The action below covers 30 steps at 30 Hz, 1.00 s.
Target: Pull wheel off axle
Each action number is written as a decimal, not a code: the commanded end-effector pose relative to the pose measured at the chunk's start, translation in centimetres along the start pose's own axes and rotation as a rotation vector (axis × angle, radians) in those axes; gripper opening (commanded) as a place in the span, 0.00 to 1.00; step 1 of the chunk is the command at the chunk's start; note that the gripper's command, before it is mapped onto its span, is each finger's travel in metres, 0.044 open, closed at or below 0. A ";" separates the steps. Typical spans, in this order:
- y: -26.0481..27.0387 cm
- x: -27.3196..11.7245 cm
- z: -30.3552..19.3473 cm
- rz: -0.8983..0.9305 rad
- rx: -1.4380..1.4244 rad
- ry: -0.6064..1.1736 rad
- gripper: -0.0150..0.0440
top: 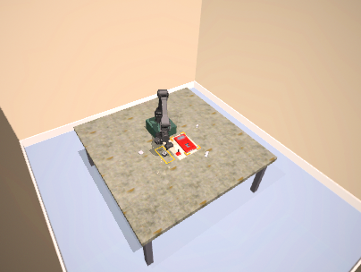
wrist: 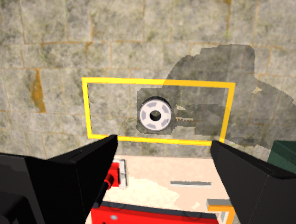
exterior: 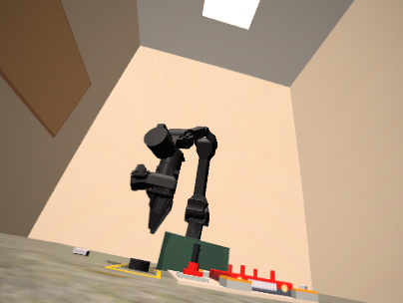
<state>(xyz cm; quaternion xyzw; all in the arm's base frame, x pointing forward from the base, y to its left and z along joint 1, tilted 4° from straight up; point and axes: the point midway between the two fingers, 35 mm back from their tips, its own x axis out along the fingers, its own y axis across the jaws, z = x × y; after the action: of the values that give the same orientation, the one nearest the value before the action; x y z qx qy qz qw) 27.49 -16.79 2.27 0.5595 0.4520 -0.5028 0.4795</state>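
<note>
The wheel (top: 164,153) (exterior: 139,264) (wrist: 165,116), dark with a pale spoked face, lies flat inside the yellow outline of the marked area (top: 171,160) (exterior: 159,274) (wrist: 86,107), near its middle. My gripper (top: 169,146) (exterior: 153,232) (wrist: 163,142) is open and empty above it. In the wrist view the fingers stand wide apart, with nothing between them. In the exterior view they are well clear of the wheel. The upright dark axle (exterior: 196,253) is bare on its red base (exterior: 193,269) (wrist: 116,175), beside the marked area.
A pale board (wrist: 145,185) carries the axle base and a red toy body (top: 185,143) (wrist: 150,215) with upright red pegs. A dark green box (top: 153,126) (exterior: 170,249) (wrist: 287,156) stands by the arm's base. Small white pieces lie around, one left of the marked area (top: 161,156).
</note>
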 end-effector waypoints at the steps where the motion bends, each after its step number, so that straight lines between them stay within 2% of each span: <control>1: -2.9 -2.0 -1.2 -0.007 -0.003 0.005 1.00; 7: -7.1 -4.2 -3.1 -0.015 -0.005 0.010 1.00; 30: -7.1 -4.2 -3.1 -0.015 -0.005 0.010 1.00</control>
<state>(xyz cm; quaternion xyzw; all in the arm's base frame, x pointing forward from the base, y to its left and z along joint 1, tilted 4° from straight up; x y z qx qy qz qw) 20.55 -12.95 5.95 0.5577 0.4572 -0.5044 0.4749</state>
